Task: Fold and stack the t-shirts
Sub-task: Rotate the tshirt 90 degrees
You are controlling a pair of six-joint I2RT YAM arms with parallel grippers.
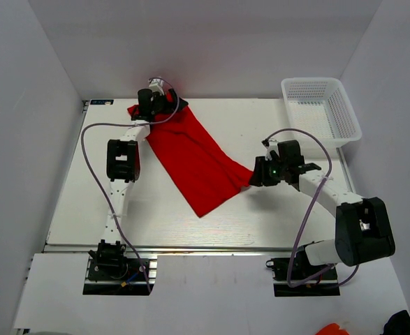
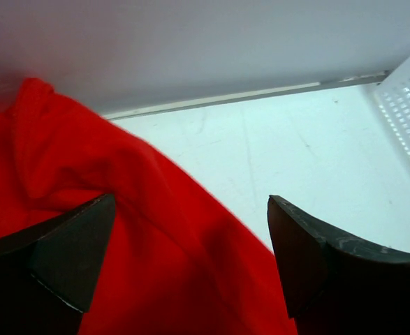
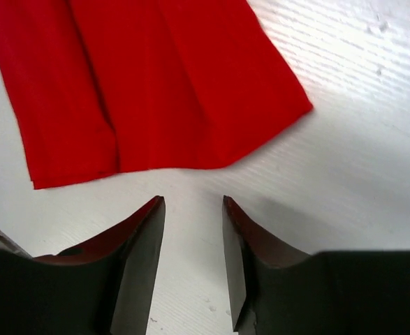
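Hovering my left gripper (image 1: 156, 99) over the far-left end of the t-shirt (image 1: 194, 164), jaws spread as wide as they go, nothing pinched. In the left wrist view one finger (image 2: 65, 269) sits over red cloth and the other is at the cloth's edge with bare table (image 2: 316, 153) beyond it; can't tell if either tip touches the fabric. Cloth bunches up a little toward the back wall (image 2: 191, 42) on that side

The t-shirt is bright red, plain, folded into a long narrow strip. It lies flat on the table on a diagonal, from the far-left area under my left gripper down toward the middle. The right wrist view shows its near end as a squared-off edge with layered folds running along the strip

My right gripper (image 1: 253, 176) is just beside the strip's right-hand near corner, low over the table. Its jaws stand parted with a moderate gap, only white tabletop between the tips, no cloth in them. The red edge lies just beyond the fingertips (image 3: 145, 230), apart from them

White mesh basket (image 1: 321, 112) sits at the far-right corner of the table, well apart from the t-shirt. A corner of it also shows at the right edge of the left wrist view
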